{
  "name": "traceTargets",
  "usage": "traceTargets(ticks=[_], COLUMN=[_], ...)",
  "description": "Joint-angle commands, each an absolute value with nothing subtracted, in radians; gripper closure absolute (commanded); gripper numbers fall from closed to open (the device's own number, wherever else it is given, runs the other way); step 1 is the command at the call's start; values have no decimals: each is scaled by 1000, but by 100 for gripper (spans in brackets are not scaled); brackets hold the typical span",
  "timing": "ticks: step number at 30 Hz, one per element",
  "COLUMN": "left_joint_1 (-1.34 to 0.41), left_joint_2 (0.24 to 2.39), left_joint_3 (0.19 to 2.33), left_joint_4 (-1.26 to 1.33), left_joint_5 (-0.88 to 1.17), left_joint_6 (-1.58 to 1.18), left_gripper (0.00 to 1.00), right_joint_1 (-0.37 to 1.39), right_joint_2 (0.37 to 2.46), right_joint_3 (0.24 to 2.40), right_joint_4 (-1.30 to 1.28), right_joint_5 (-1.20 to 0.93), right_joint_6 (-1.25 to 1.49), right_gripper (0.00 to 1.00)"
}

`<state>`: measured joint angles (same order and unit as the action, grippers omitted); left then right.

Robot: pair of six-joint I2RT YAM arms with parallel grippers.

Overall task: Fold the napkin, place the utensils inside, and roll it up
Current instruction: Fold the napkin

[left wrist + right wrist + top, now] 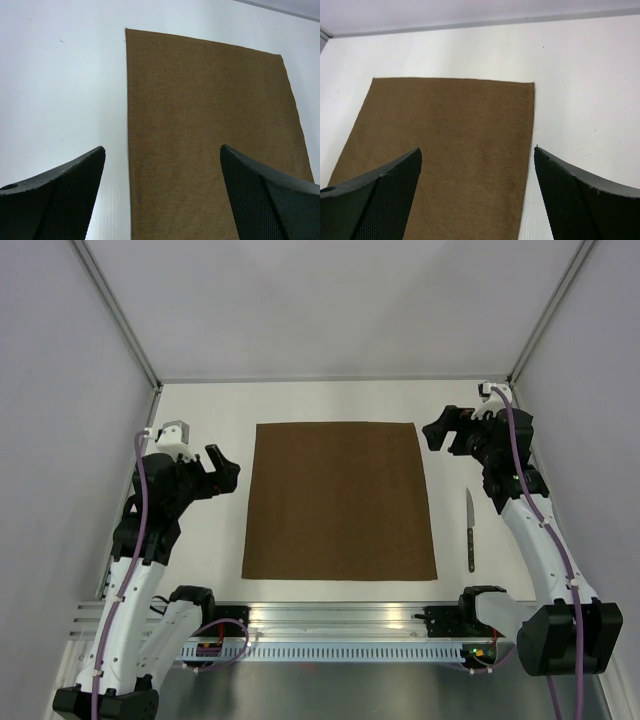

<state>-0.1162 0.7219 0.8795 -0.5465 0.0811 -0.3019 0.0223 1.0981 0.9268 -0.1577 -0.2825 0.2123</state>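
The dark brown napkin (340, 501) lies flat and unfolded in the middle of the white table. It also shows in the left wrist view (210, 130) and the right wrist view (445, 145). The knife (470, 530) lies to the right of the napkin, blade pointing to the far side, dark handle nearer. My left gripper (226, 469) is open and empty, hovering just left of the napkin's left edge. My right gripper (438, 430) is open and empty, hovering by the napkin's far right corner. The knife is out of both wrist views.
The white table (200, 410) is boxed in by pale walls at the back and sides. A metal rail (340, 625) with the arm bases runs along the near edge.
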Motion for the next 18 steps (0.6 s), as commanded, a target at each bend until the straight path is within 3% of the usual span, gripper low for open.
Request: traceTargets(ticks=[1, 14, 18], left_joint_1=[-112, -112, -112], left_joint_2=[709, 710, 721], left_joint_3=[888, 885, 888], left_joint_4=[-548, -548, -539], left_joint_5=[84, 97, 97], left_joint_6=[-307, -305, -308], left_gripper=[0, 0, 0], right_joint_1=[25, 23, 61], right_joint_2=[1054, 1040, 1054], right_joint_3=[977, 953, 962], right_joint_4=[-163, -143, -141], right_joint_5=[-239, -287, -438], right_joint_6=[296, 184, 123], right_gripper=[2, 2, 2])
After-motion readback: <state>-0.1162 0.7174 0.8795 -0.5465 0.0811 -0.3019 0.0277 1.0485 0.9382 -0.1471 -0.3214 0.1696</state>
